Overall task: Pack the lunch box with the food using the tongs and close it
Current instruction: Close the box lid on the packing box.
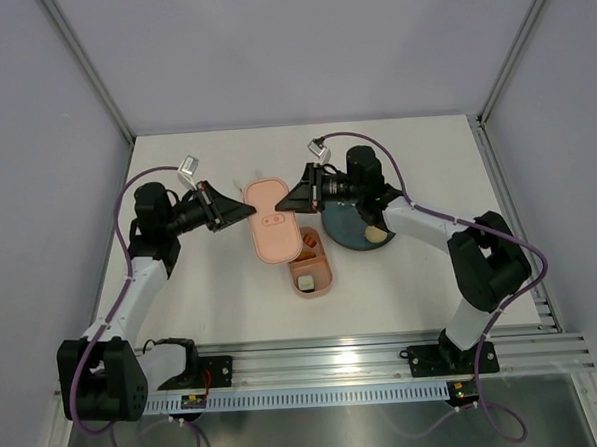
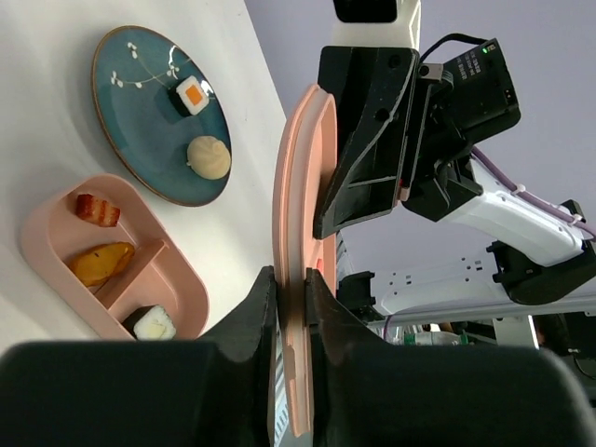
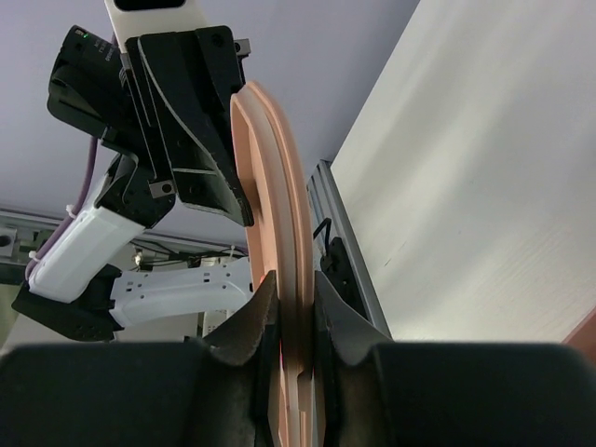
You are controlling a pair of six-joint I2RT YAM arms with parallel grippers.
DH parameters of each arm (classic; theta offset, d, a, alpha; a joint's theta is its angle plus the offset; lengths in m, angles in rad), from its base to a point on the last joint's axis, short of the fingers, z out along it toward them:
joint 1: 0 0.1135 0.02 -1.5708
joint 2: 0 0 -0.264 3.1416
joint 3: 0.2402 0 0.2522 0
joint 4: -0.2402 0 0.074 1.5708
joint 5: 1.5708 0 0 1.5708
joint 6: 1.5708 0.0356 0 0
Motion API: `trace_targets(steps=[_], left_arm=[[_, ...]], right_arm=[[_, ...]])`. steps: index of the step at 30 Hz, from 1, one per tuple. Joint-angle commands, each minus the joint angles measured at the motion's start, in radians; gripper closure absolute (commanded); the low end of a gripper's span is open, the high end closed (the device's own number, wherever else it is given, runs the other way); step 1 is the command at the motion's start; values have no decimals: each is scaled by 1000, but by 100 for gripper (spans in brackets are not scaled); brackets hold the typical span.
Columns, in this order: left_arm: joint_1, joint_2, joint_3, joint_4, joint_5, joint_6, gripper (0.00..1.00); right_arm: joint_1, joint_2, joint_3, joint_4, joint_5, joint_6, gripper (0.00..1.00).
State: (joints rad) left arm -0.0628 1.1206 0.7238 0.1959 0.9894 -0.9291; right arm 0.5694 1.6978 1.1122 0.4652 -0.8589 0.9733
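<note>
Between left tool [image 2: 291, 279] and right tool [image 3: 291, 291] | lid [image 1: 272, 225] clamped by both (lunch box [image 2: 177, 284] uncovered)

Seen from above, the salmon-pink rounded plastic lid [image 1: 270, 218] hides the far left part of the two-compartment pink plastic lunch box [image 1: 319, 274]. The right arm [image 1: 418, 219] covers the far part of the dark teal round plate [image 1: 341, 233]. The bite-sized food pieces [image 1: 307, 281] in the box include a sushi roll and a bacon-like piece. The right wrist view cuts the lid off at its bottom edge.
</note>
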Motion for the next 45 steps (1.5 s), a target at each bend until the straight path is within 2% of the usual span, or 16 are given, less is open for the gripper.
trace_targets(steps=[1,4,5,6,8,12,13,17,19,21,22,24,30,36,45], left_arm=[[-12,-33,48,-41,43,74,98],[-12,-44,89,-165,14,147,100],[-14,-50,100,-224,-13,157,100],[-14,-51,112,-257,-29,185,100],[-14,-53,152,-349,-70,205,100],[-12,-51,204,-492,-133,252,100],[-14,-51,216,-539,-156,260,100],[-12,-65,261,-654,-254,274,100],[-14,-71,292,-711,-329,268,100],[-12,-71,313,-739,-368,237,100],[-14,-68,319,-765,-398,225,100],[-15,-64,338,-792,-428,190,100],[-52,-42,394,-906,-557,156,100],[-78,24,482,-1019,-664,130,100],[-98,108,600,-1210,-768,144,100]], right_arm=[[6,36,12,55,-12,45,100],[7,34,21,-12,7,22,98],[7,31,31,-51,24,7,76],[7,19,40,-160,71,-45,69],[7,-4,58,-252,125,-97,53],[7,-111,87,-471,314,-237,37],[7,-127,95,-565,346,-255,36],[20,-210,100,-710,500,-326,34],[50,-250,122,-798,650,-370,34],[162,-268,158,-868,801,-438,34],[202,-274,176,-899,925,-453,34],[297,-294,175,-905,1077,-478,34],[531,-287,207,-928,1389,-562,34],[673,-210,317,-950,1552,-643,32],[791,-73,455,-916,1592,-742,31]])
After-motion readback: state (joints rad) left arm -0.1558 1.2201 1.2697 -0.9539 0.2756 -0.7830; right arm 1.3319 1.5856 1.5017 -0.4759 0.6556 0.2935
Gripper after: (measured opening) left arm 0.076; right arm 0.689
